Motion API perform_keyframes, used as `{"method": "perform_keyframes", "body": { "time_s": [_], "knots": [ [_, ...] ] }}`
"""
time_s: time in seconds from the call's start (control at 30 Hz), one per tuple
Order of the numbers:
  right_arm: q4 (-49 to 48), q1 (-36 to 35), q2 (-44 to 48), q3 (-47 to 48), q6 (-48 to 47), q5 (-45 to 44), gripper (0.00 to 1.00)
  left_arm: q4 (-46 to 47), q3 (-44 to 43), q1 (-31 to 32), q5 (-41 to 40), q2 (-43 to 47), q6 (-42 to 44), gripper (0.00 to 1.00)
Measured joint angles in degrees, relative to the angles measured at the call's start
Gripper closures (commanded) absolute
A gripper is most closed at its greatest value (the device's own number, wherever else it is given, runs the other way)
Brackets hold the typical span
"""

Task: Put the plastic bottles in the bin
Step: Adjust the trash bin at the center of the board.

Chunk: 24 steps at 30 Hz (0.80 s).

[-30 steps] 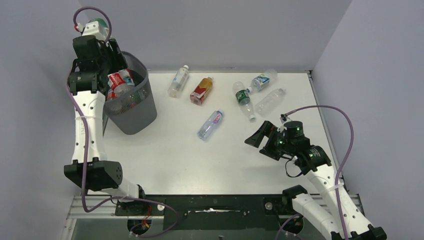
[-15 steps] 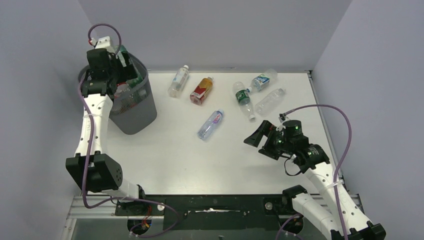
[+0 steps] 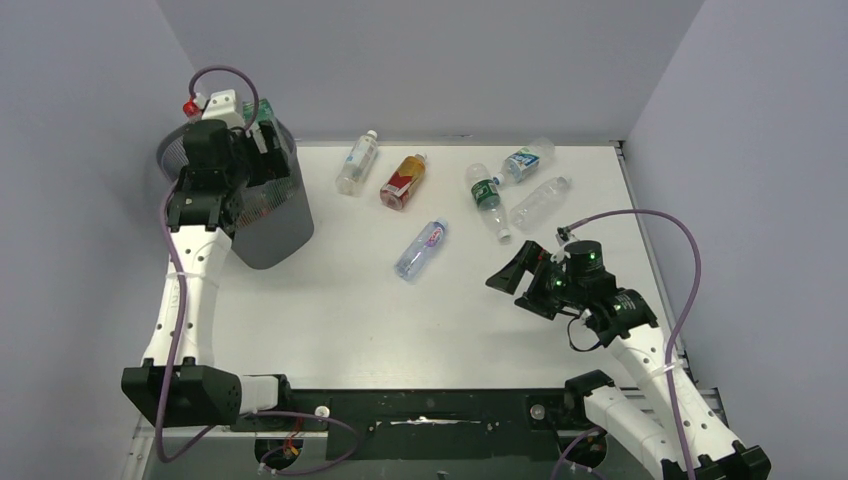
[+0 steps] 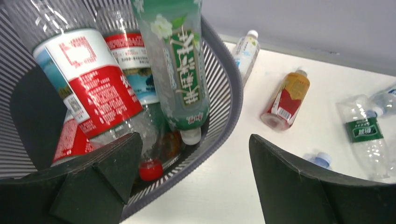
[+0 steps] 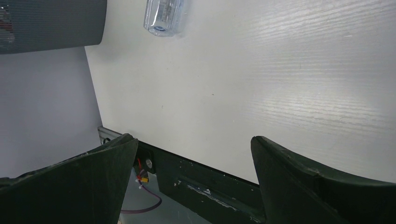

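The bin (image 3: 262,232) stands at the table's far left. Inside the bin (image 4: 223,93) lie several plastic bottles, among them a red-labelled one (image 4: 88,84) and a green one (image 4: 180,65). My left gripper (image 3: 262,152) hovers over the rim, open and empty (image 4: 194,144). Loose on the table lie a clear white-capped bottle (image 3: 357,161), an orange red-labelled one (image 3: 403,181), a blue-labelled one (image 3: 421,248), a green-labelled one (image 3: 487,200), another blue-labelled one (image 3: 527,160) and a plain clear one (image 3: 541,203). My right gripper (image 3: 515,272) is open near the right side, holding nothing (image 5: 194,140).
Grey walls close the table on three sides. The black mounting rail (image 3: 430,410) runs along the near edge. In the right wrist view a clear bottle (image 5: 163,16) lies ahead and the bin's side (image 5: 46,23) shows at top left.
My left gripper opened and let the green bottle fall into the bin, then shifted right over the rim. The right arm stayed put.
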<state>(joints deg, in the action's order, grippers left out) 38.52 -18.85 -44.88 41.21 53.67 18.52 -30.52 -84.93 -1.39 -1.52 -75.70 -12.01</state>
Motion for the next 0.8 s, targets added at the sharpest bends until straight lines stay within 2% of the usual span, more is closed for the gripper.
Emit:
{"method": "perform_keyframes", "body": {
  "time_s": [0.23, 0.47, 0.7, 0.8],
  "knots": [
    [-0.70, -0.04, 0.35, -1.51, 0.83, 0.17, 0.02, 2.14, 9.40, 0.68, -1.66, 2.23, 0.61, 0.17],
    [-0.74, -0.37, 1.14, -2.16, 1.05, 0.17, 0.02, 5.05, 12.98, 1.49, -2.93, 2.51, 0.92, 0.45],
    [-1.33, -0.39, 1.07, -2.91, 1.31, 0.20, 0.02, 4.79, 13.03, 4.55, -4.26, 2.38, 1.11, 0.57],
    [-1.81, -0.39, 0.94, -2.91, 1.44, 0.20, 0.02, 4.63, 12.79, 4.61, -5.14, 2.01, 1.18, 0.58]
  ]
}}
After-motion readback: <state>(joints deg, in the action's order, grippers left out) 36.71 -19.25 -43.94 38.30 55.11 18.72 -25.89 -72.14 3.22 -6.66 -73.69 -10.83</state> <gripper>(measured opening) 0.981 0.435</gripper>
